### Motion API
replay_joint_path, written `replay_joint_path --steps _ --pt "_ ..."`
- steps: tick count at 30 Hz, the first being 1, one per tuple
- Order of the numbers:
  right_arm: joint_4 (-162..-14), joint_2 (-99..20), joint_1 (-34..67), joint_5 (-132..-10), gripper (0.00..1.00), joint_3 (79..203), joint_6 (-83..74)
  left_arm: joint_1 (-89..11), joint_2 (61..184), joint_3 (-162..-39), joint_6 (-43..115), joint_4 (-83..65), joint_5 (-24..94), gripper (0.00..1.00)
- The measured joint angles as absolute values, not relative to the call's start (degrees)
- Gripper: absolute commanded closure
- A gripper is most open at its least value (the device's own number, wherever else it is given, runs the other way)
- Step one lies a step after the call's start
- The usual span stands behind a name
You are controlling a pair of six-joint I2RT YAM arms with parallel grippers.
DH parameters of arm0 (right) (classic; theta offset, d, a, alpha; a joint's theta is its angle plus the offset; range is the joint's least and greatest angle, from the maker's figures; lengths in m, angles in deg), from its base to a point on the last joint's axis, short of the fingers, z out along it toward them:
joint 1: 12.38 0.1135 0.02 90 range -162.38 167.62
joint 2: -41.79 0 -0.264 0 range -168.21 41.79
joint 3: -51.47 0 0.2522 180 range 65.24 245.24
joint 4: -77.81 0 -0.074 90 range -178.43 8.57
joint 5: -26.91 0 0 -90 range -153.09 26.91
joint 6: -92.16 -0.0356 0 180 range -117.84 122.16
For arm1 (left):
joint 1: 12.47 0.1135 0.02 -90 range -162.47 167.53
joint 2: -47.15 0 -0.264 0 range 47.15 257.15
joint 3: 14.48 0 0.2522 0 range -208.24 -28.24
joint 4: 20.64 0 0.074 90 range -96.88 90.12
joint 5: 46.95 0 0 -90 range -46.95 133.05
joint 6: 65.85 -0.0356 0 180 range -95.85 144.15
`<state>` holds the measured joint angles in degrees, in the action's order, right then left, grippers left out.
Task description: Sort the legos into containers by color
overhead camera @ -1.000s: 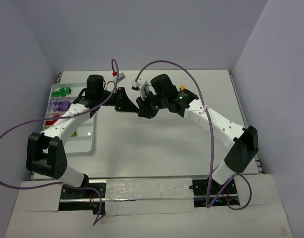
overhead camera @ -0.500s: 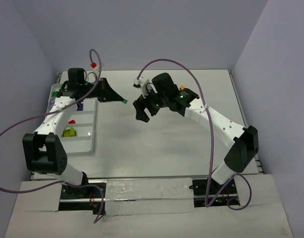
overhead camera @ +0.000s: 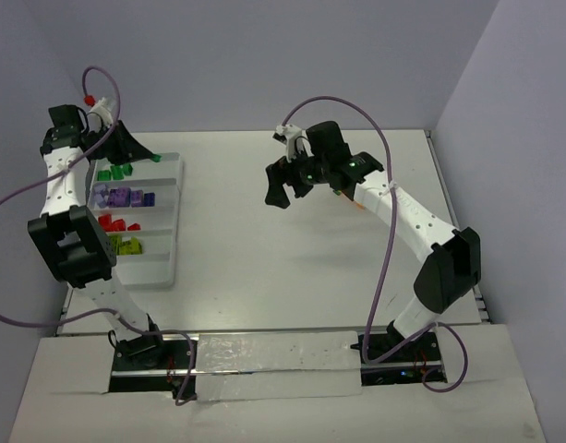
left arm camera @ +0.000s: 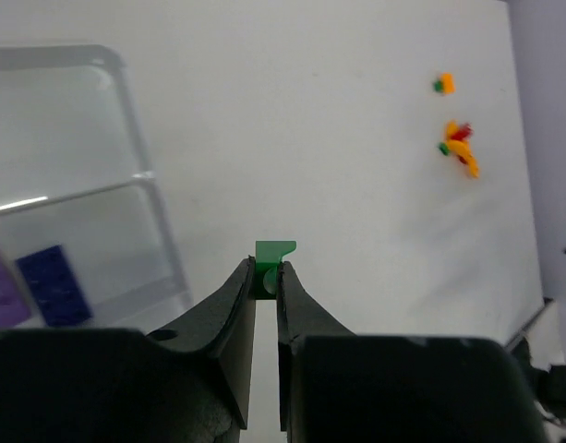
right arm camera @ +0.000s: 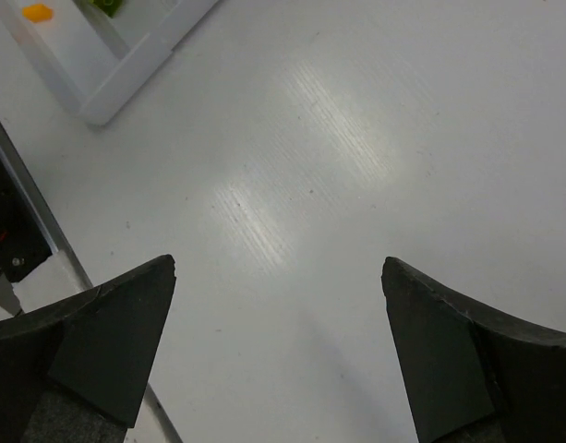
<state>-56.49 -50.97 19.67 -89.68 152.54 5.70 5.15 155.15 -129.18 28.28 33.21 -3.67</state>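
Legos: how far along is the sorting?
Done: green, purple, red and lime bricks already sit in separate tray compartments. In hand: the left gripper is shut on a green brick over the tray; the right gripper is open and empty. Left: a few loose bricks, orange, red and green, on the table.

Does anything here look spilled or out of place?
A few orange, red and green bricks lie loose on the table, apart from the tray where others sit sorted by colour.

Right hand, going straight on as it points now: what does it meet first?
Probably bare table; the open right hand frames nothing else, and the tray lies off-line.
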Motion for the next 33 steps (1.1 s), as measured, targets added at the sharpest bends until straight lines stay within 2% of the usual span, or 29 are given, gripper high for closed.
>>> replay_joint_path --steps 13,18,25,31,32,33 --pt "-58.0 -52.7 14.2 -88.7 0.0 150.9 6.4 7.4 170.7 -145.8 27.1 31.0 21.0 0.99" --pt "-58.6 -52.9 12.1 -89.3 0.0 149.3 6.5 7.4 173.2 -147.7 24.5 30.1 28.7 0.97" --pt "-58.7 -53.9 11.5 -89.6 0.0 148.5 6.7 7.4 175.7 -147.7 21.7 28.8 34.6 0.89" --pt "-58.7 -54.4 11.0 -89.6 0.0 148.5 6.8 7.4 179.7 -148.0 20.1 27.5 37.7 0.86" --pt "-58.7 -54.4 10.9 -89.6 0.0 148.5 6.8 7.4 180.7 -148.6 19.9 27.6 38.1 0.85" --pt "-58.7 -54.4 10.9 -89.6 0.0 148.5 6.8 7.4 181.6 -149.4 19.7 27.5 38.5 0.77"
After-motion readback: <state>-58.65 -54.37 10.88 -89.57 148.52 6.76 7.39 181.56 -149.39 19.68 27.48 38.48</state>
